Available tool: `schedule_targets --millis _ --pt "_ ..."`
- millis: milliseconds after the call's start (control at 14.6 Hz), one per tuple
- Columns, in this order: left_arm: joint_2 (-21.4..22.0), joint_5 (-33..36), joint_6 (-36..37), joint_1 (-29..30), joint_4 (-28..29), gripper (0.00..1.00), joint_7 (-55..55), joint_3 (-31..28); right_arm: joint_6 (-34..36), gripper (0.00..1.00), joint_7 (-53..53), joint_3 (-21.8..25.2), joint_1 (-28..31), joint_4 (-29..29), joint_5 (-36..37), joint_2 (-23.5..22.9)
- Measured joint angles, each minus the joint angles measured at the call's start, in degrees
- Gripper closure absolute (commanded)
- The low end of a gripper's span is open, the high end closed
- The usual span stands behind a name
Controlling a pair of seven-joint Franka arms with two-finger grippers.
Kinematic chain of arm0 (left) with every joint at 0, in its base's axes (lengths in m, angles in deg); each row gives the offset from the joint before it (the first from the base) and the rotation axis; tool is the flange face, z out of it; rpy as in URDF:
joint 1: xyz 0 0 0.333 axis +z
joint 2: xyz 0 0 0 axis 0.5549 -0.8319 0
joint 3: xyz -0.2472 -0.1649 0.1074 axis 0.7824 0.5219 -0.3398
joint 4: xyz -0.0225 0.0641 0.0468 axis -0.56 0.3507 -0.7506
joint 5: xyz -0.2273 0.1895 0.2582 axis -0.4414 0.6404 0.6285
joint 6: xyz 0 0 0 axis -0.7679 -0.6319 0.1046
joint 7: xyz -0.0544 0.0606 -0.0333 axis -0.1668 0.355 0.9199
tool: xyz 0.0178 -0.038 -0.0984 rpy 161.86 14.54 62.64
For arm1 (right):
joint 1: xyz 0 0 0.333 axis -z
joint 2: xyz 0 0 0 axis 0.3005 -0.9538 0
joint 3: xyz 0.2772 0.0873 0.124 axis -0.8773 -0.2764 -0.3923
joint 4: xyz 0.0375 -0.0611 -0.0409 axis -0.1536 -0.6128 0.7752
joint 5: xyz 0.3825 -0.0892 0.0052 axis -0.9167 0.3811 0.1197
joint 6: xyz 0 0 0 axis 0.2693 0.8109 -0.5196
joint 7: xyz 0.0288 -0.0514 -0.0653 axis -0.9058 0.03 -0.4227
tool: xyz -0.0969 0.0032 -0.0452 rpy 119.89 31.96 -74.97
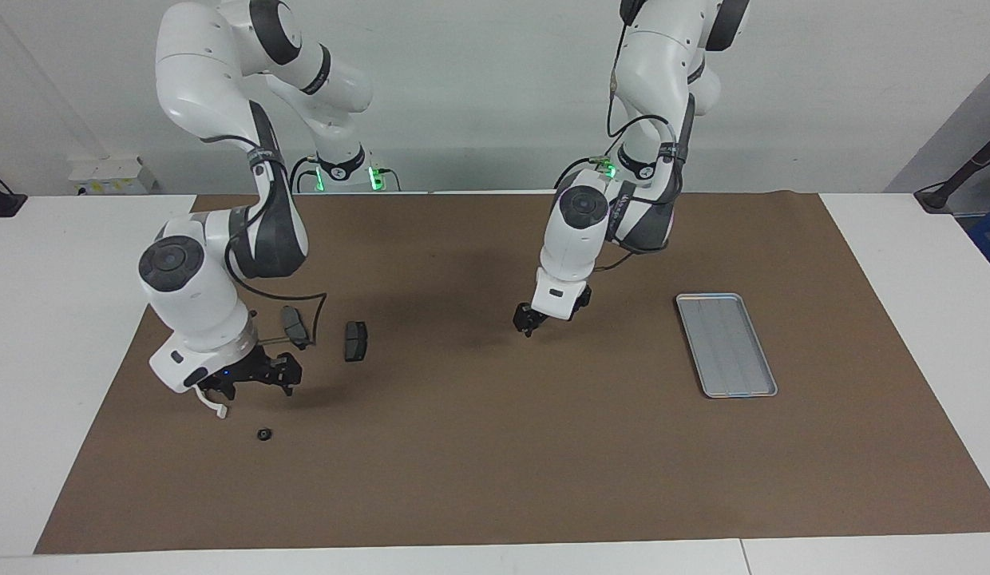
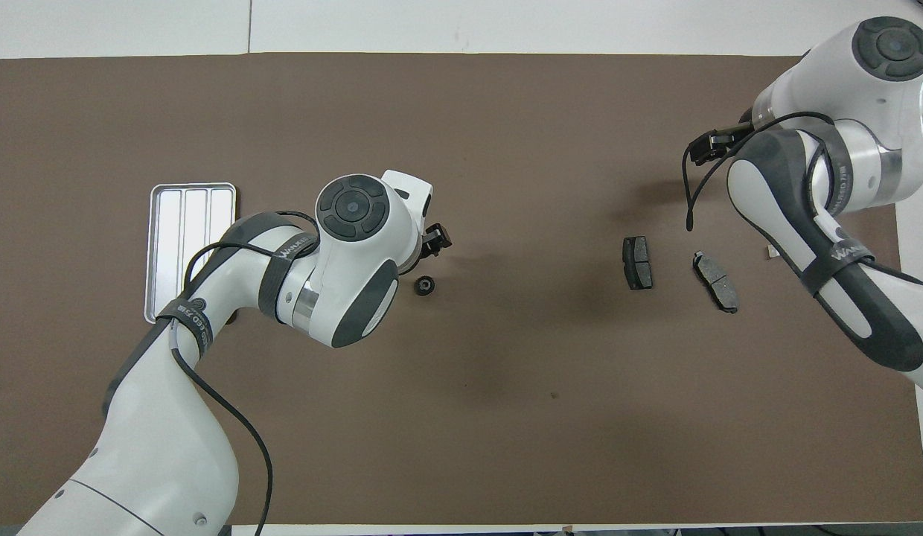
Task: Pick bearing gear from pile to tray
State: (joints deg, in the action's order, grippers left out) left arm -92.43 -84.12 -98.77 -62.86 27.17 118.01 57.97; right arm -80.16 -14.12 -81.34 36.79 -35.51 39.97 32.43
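Note:
The pile lies at the right arm's end of the mat: two dark grey brake-pad pieces (image 1: pixel 355 341) (image 1: pixel 295 326), a white curved arc (image 1: pixel 215 406) and a small black ring (image 1: pixel 263 434). My right gripper (image 1: pixel 255 385) is open and hangs over the ring, with the arc beside it on the mat. In the overhead view the right gripper (image 2: pixel 707 143) hides the arc and that ring. A second black ring (image 2: pixel 424 285) lies mid-mat. My left gripper (image 1: pixel 529 321) is low right at it and covers it in the facing view. The silver tray (image 1: pixel 726 343) holds nothing.
The brown mat (image 1: pixel 495 479) covers most of the white table. The tray (image 2: pixel 158 257) sits at the left arm's end, partly under the left arm in the overhead view. The pads (image 2: pixel 638 262) (image 2: pixel 714 281) lie beside the right arm's forearm.

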Motion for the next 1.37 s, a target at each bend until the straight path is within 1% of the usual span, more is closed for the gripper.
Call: schedule_targets --millis 68,205,410,683,888,956,1093,1161,1366 --pt "-0.2 0.0 0.0 -0.3 0.0 0.00 0.4 0.0 -0.9 0.00 0.0 0.1 0.1 0.1 1.1 -1.8" --pt "-0.4 0.1 0.1 -0.5 0.1 0.13 1.1 -0.1 -2.0 0.00 0.0 0.1 0.0 1.0 1.9 -4.6" --pt "-0.4 0.1 0.2 -1.0 0.9 0.23 1.8 0.0 -2.0 0.00 0.0 0.3 -0.1 3.8 1.9 -7.1" --pt "-0.4 0.1 -0.5 -2.7 2.5 0.25 3.1 -0.1 -0.9 0.00 2.7 1.6 -2.1 8.5 1.9 -9.8" --pt "-0.4 0.1 -2.4 -3.8 4.1 0.26 4.1 0.0 -0.9 0.00 4.4 2.9 -3.4 10.6 1.9 -11.7" --pt "-0.4 0.1 -2.8 -4.0 4.5 0.29 4.3 0.0 -0.9 0.00 4.7 3.0 -3.4 10.9 1.9 -12.2" --pt "-0.4 0.1 -3.5 -4.1 4.9 0.43 4.6 -0.1 -0.9 0.00 5.5 3.1 -3.4 11.3 1.9 -12.6" --pt "-0.3 0.1 -3.5 -4.1 4.9 0.46 4.6 -0.1 -0.9 0.00 5.7 3.2 -3.4 11.3 1.9 -12.6" --pt "-0.2 0.2 -3.7 -4.1 4.9 0.45 4.7 -0.4 -0.1 0.00 5.9 3.4 -3.3 11.5 1.9 -12.6"
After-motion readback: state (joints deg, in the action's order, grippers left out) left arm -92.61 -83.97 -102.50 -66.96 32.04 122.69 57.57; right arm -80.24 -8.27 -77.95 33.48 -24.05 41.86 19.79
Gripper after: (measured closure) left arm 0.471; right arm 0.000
